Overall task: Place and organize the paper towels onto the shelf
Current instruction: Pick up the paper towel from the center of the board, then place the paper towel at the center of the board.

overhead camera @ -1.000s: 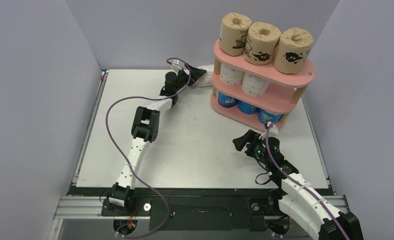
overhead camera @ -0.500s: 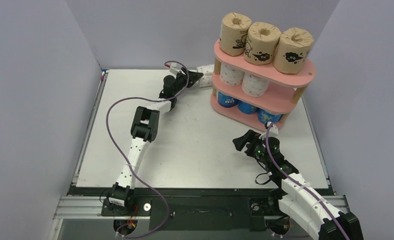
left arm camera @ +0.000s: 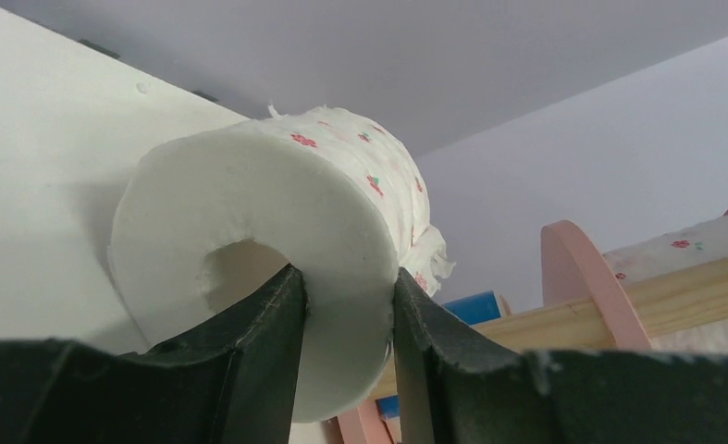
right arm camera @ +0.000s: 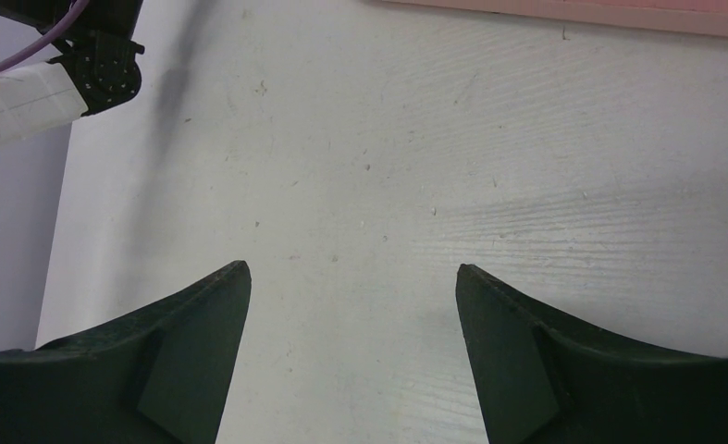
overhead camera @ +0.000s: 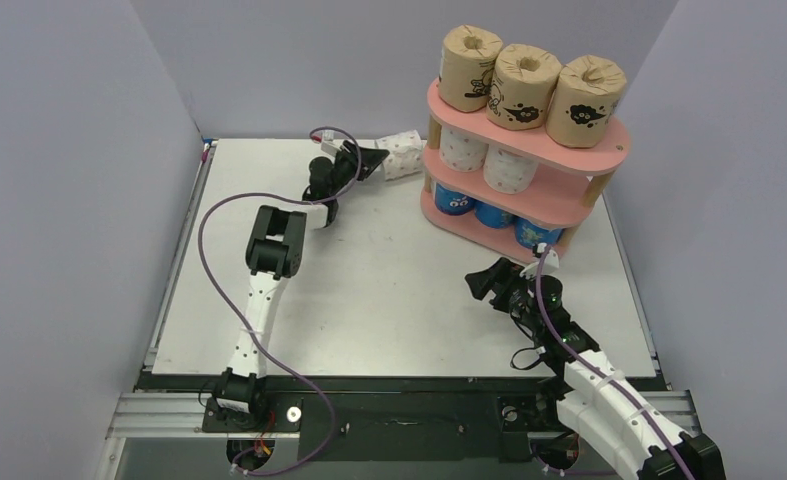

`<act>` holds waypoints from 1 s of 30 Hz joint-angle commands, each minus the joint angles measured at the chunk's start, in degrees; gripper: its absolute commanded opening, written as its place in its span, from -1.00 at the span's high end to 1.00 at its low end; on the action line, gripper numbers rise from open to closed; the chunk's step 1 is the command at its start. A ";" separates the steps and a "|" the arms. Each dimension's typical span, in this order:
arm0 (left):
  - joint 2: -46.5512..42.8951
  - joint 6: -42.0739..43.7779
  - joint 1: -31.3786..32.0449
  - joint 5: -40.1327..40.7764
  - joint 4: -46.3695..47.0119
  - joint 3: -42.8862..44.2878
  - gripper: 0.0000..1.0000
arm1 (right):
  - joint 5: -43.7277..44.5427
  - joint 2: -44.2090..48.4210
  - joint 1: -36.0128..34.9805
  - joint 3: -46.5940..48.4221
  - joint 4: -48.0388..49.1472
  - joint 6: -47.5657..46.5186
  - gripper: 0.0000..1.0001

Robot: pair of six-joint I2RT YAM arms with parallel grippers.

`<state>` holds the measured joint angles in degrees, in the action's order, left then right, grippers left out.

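My left gripper [overhead camera: 377,160] is shut on a white paper towel roll with pink dots [overhead camera: 401,155], resting on the table just left of the pink shelf [overhead camera: 614,150]. In the left wrist view one finger sits inside the core of this roll [left arm camera: 341,185] and the other outside, so the left gripper [left arm camera: 346,273] pinches its wall. Three brown printed rolls [overhead camera: 519,85] stand on the top tier, two white dotted rolls [overhead camera: 509,170] lie on the middle tier, and blue rolls [overhead camera: 454,200] fill the bottom tier. My right gripper [overhead camera: 481,282] hovers open over bare table [right arm camera: 388,166].
The shelf's pink board end [left arm camera: 577,277] and a wooden post [left arm camera: 674,296] are close to the right of the held roll. Grey walls enclose the table on the left, back and right. The shelf's base edge [right arm camera: 619,11] lies ahead of my right gripper [right arm camera: 352,270].
My left gripper closed on the white dotted roll beside the shelf, the arm drawing slightly left. The right arm shifted only slightly.
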<state>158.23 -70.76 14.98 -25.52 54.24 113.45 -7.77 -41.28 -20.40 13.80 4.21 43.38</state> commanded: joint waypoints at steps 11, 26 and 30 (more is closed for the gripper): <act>-37.47 4.35 -8.63 -0.77 10.29 -39.54 0.62 | -0.62 3.73 -1.71 -1.35 9.29 2.28 -0.54; -89.14 45.73 9.81 19.40 -61.22 -52.19 0.53 | 18.36 5.96 -13.54 8.66 -10.52 -1.97 -0.72; -97.33 50.58 20.89 29.08 -72.48 -53.24 0.53 | 20.69 7.36 -13.26 9.34 -13.73 3.34 -0.93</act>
<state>66.85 -30.59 28.58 -8.64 -0.47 60.14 6.46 -35.44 -33.58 20.75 -3.86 42.89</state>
